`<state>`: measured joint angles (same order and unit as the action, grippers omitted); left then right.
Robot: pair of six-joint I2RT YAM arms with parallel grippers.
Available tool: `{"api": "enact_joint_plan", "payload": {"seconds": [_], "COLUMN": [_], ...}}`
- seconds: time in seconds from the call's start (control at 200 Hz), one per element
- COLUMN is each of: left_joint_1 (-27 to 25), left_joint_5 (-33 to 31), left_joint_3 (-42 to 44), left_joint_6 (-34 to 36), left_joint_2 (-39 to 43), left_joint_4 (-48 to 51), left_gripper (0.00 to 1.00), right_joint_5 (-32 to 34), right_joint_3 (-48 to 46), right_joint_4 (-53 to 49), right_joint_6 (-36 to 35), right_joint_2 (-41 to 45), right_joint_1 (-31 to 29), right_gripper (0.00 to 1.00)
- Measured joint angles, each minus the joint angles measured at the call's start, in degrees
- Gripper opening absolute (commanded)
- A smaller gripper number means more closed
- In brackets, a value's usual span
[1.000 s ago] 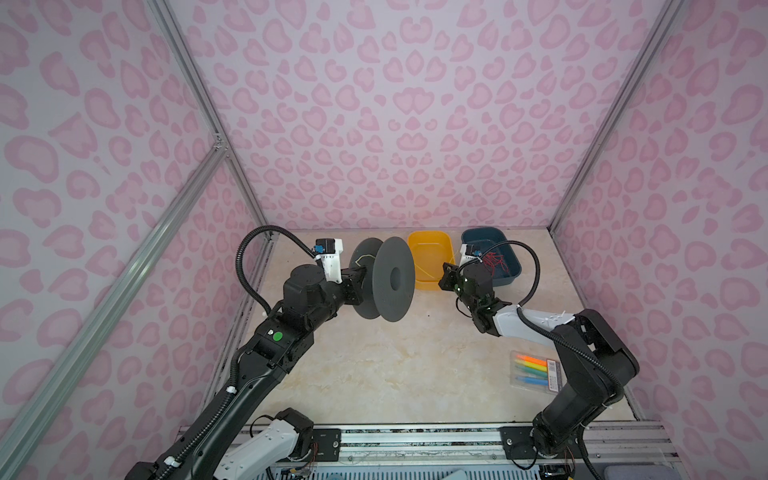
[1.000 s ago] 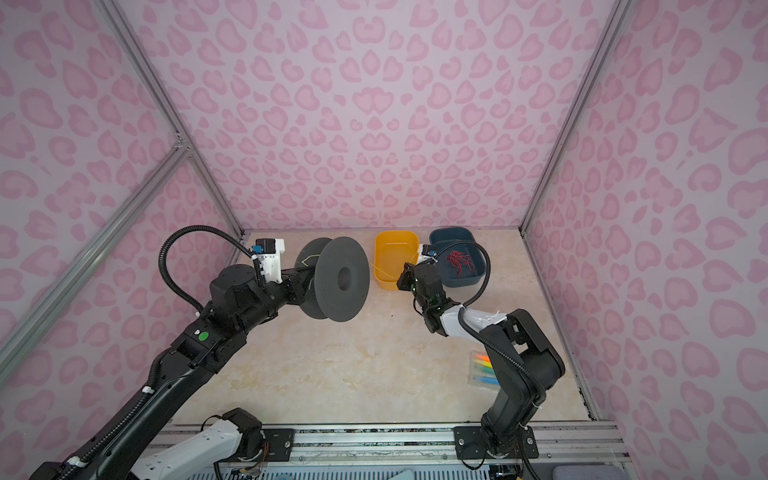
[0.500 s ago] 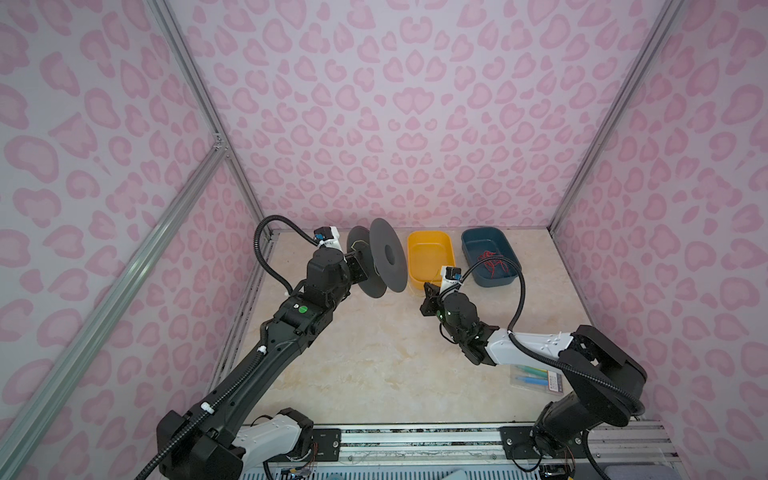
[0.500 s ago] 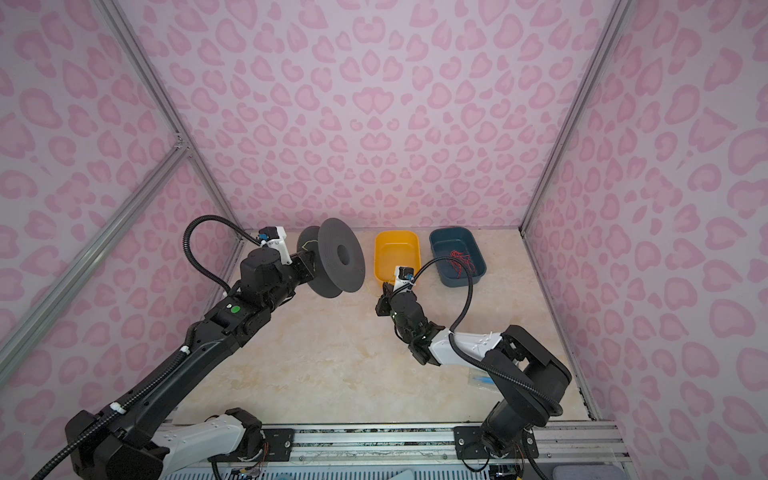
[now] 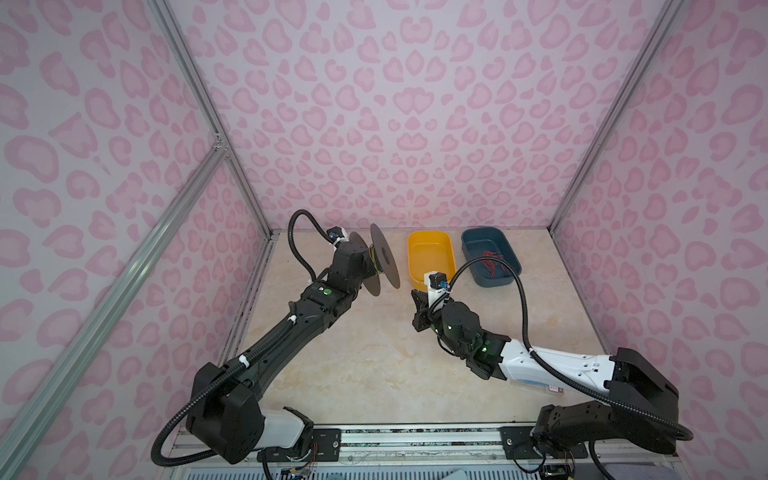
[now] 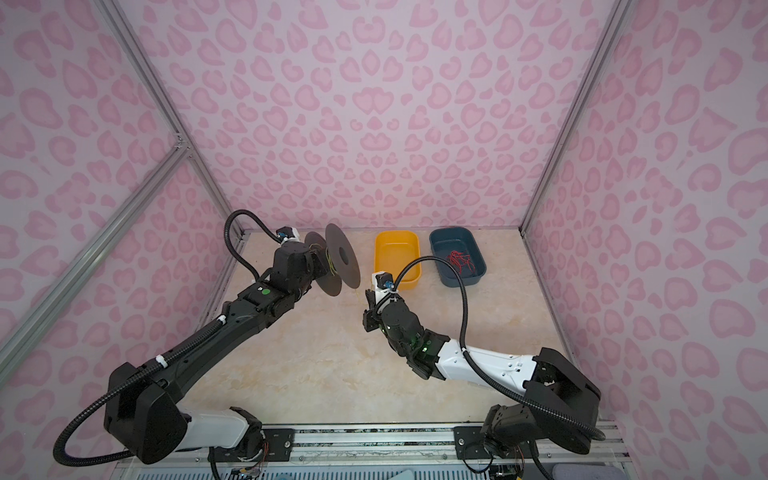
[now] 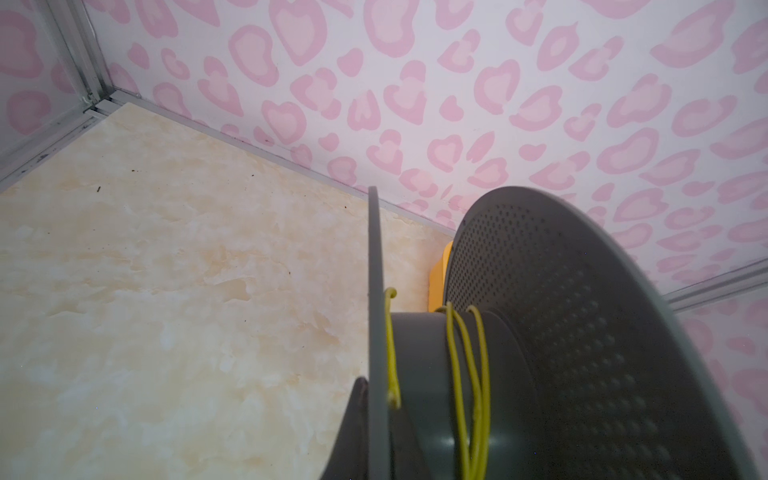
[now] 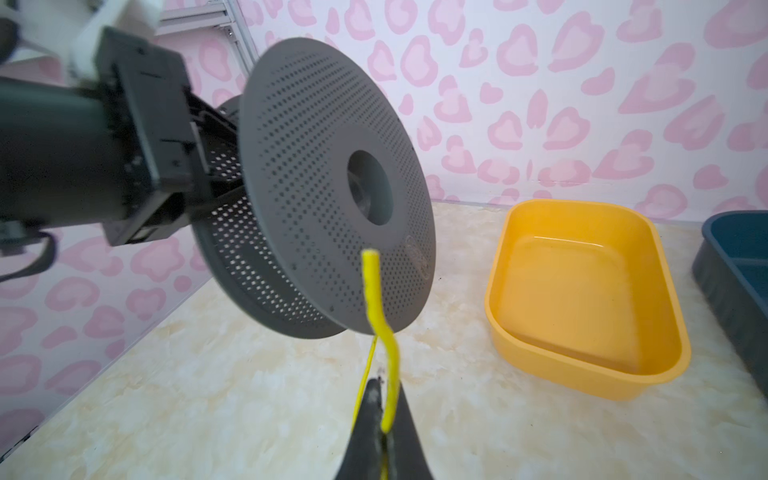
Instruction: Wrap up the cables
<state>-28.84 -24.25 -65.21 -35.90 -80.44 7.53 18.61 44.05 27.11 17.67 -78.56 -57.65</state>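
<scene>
Over the beige marbled table (image 5: 353,374), between pink heart-print walls (image 5: 395,124), the right gripper (image 8: 384,399) near centre is pinched tight on the yellow wire (image 8: 374,299). The wire runs toward 10 o'clock to the grey spool (image 5: 384,266) and circles its hub. The left gripper (image 5: 362,268) is clamped on the spool's flange at 11 o'clock; an embossed mark (image 8: 417,249) there is unreadable.

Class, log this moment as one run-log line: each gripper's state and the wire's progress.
left gripper: shut on grey spool | right gripper: shut on yellow wire | wrap: few turns on spool
</scene>
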Motion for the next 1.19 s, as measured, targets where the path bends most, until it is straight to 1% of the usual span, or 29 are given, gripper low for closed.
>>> {"api": "enact_joint_plan", "payload": {"seconds": [0.25,0.395,0.565,0.805,0.98,1.195], "left_joint_1": [-0.3,-0.5,-1.5,-4.5,-7.6,-12.6], "left_joint_5": [0.0,0.9,1.1,0.9,0.7,-2.2], "left_joint_3": [-1.5,-1.5,-1.2,2.4,6.1,10.7], "left_joint_6": [0.0,0.1,1.4,4.1,6.1,10.7], "left_joint_2": [-4.4,-5.8,-5.9,-5.4,-3.6,-1.4], "left_joint_4": [1.1,2.3,1.6,-0.9,-3.7,-6.4], "left_gripper": [0.04,0.04,0.03,0.04,0.03,0.04], "right_joint_5": [1.4,2.0,2.8,1.4,-2.4,-8.3], "right_joint_3": [1.2,1.9,2.1,5.3,9.0,13.3], "right_joint_4": [-3.3,-6.1,-6.4,-7.1,-9.5,-12.7], "right_joint_6": [-1.5,-2.3,-4.1,-7.2,-8.3,-9.1], "right_joint_2": [1.9,2.6,2.7,2.7,2.5,0.3], "right_joint_1": [-4.9,-5.7,-5.7,-3.3,0.2,4.1], "right_gripper": [0.00,0.00,0.00,0.00,0.00,0.00]}}
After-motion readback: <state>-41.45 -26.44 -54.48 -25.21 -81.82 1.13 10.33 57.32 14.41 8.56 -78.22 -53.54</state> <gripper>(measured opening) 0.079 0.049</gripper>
